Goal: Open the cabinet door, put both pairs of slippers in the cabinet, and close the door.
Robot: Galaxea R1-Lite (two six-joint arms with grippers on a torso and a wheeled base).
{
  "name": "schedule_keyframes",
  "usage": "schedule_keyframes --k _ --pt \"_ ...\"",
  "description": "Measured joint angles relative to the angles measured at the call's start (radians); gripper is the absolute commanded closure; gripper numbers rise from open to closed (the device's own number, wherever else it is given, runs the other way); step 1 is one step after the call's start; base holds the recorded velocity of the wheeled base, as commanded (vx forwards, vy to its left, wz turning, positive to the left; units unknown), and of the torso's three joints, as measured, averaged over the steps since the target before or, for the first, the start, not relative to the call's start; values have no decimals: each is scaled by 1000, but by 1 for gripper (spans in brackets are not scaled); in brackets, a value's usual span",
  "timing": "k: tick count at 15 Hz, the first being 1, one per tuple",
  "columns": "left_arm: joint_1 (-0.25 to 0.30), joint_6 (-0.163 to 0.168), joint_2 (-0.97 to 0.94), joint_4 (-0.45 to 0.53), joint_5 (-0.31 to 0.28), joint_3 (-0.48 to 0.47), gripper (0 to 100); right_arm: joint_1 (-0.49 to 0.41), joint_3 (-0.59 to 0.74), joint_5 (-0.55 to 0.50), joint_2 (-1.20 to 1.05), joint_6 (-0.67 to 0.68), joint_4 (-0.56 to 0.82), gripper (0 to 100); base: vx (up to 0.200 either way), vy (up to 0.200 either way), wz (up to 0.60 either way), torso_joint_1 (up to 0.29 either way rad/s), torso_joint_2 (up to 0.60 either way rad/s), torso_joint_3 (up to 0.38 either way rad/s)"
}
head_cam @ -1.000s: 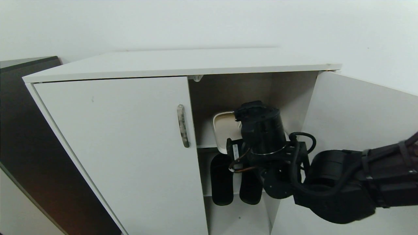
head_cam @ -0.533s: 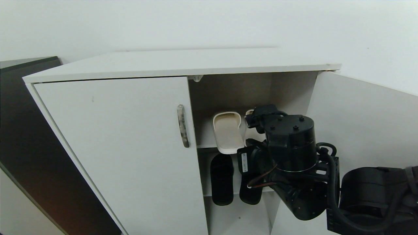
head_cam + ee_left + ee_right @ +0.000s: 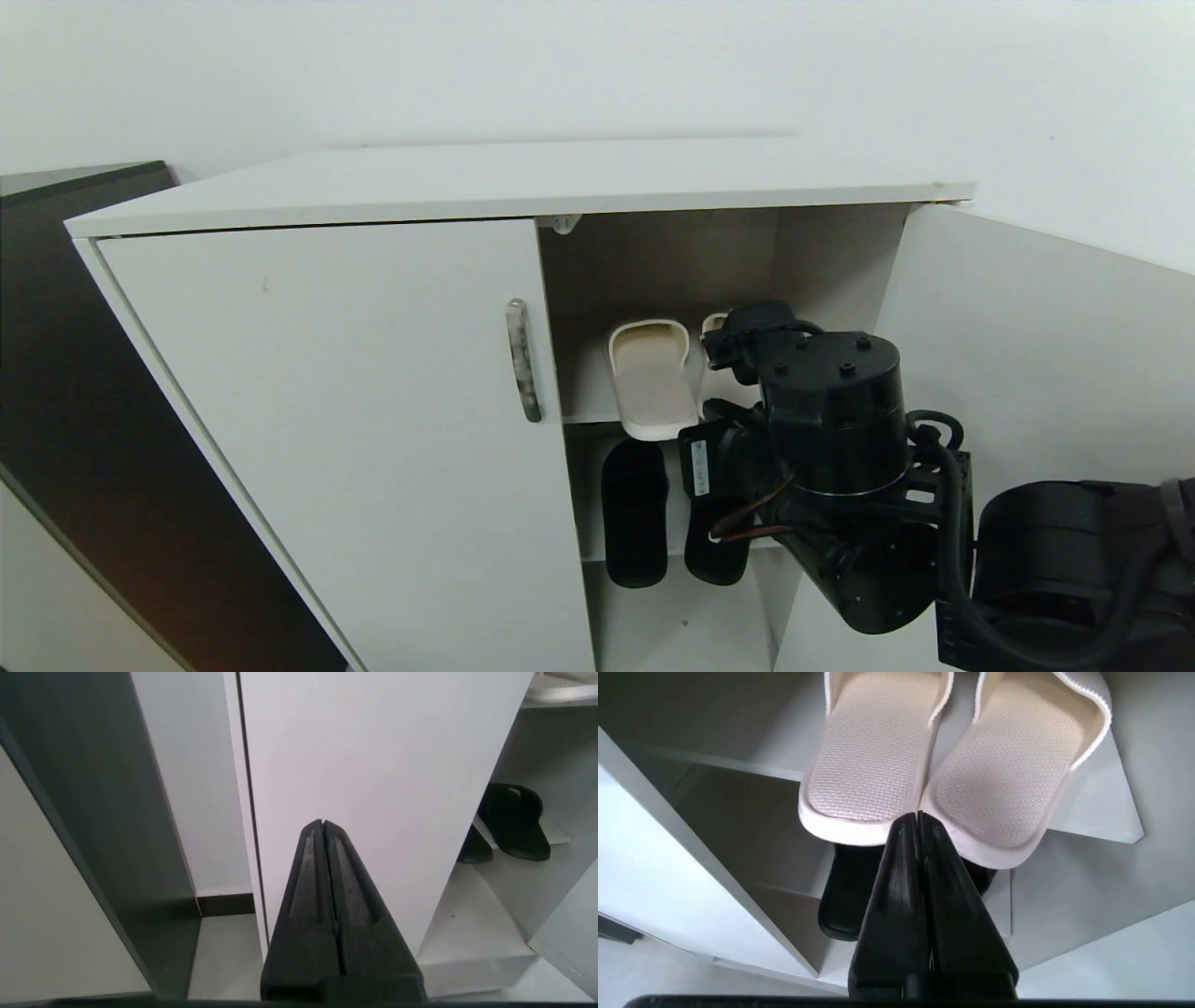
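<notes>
— Right wrist view first: what are your jaws doing?

— My right gripper is clenched on nothing, its tips just before the heels of the cream slippers at the top of that frame. My left gripper is likewise pressed together and empty, facing the closed left door.

— And the slippers?

— Both pairs are inside the cabinet. The cream pair is on the upper shelf, and the black slippers are below, in the centre of the head view.

— What could go wrong?

— Heels overhang both shelf edges, I judge. If I pull back carelessly, I might snag a cream heel and drag it out. Swinging the open right door shut could strike those heels or my own arm in the opening, and it would fail to close.
</notes>
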Motion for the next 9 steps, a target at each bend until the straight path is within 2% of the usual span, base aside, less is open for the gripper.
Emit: schedule_keyframes --k 3,9 --pt "0 -12 0 0 -2 0 100 -3 1 2 0 0 0 100 -200 0 0 4 4 -2" --pt "0 -14 0 0 -1 0 100 -5 3 4 2 2 -14 100 -200 0 0 -2 2 3"
